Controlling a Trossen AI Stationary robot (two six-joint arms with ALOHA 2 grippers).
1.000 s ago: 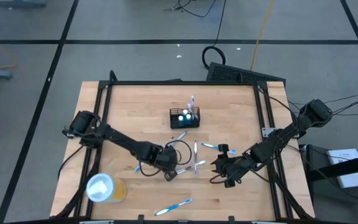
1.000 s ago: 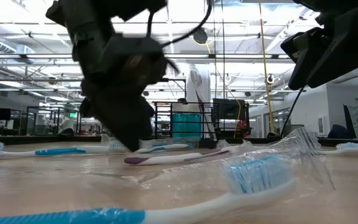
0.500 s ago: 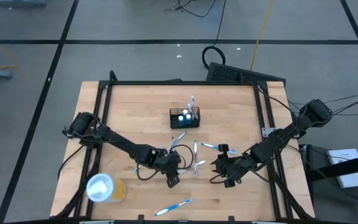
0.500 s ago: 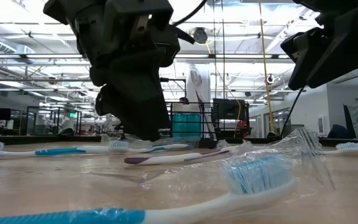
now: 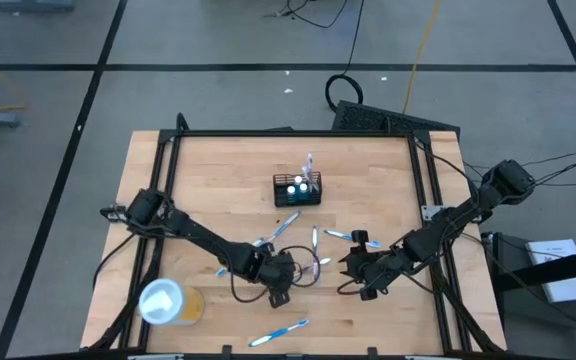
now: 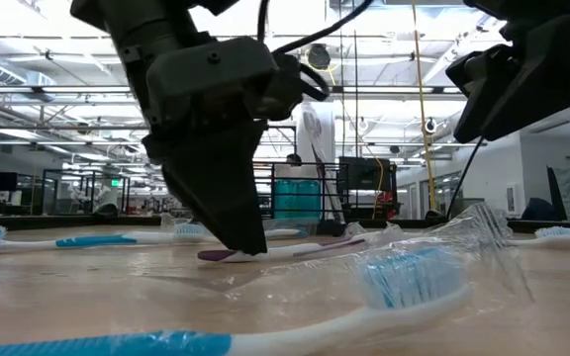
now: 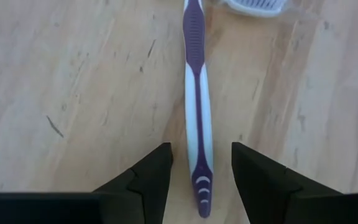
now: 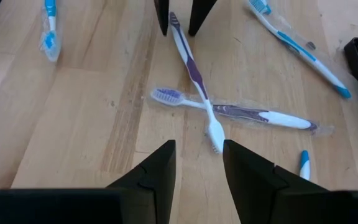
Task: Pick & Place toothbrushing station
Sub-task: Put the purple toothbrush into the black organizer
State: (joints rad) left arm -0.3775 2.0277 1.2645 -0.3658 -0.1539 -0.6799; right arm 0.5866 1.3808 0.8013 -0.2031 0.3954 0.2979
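Black wire-mesh station (image 5: 297, 190) stands upright, long axis left-right.

A purple-and-white toothbrush (image 7: 196, 118) lies on pale wood table (image 7: 73, 81); blue-and-white toothbrushes (image 8: 300, 46) nearby; the station (image 5: 297, 189) looks black mesh.

A wooden counter (image 5: 218, 190) carries a scatter of toothbrushes. Near the middle lie two purple-and-white toothbrushes — one (image 8: 191, 71) crossed over the other (image 8: 241, 113), the lower one in clear wrapping. A blue-and-white toothbrush (image 5: 278, 333) lies close to the counter's front edge, another (image 8: 303, 46) lies just behind the crossed pair, and a third (image 8: 49, 26) rests toward the left of them. At the front left corner sits a yellow cup (image 5: 171, 303) upright — white lid on. Beyond the back edge, a black cable (image 5: 344, 88) coils on the grey floor.
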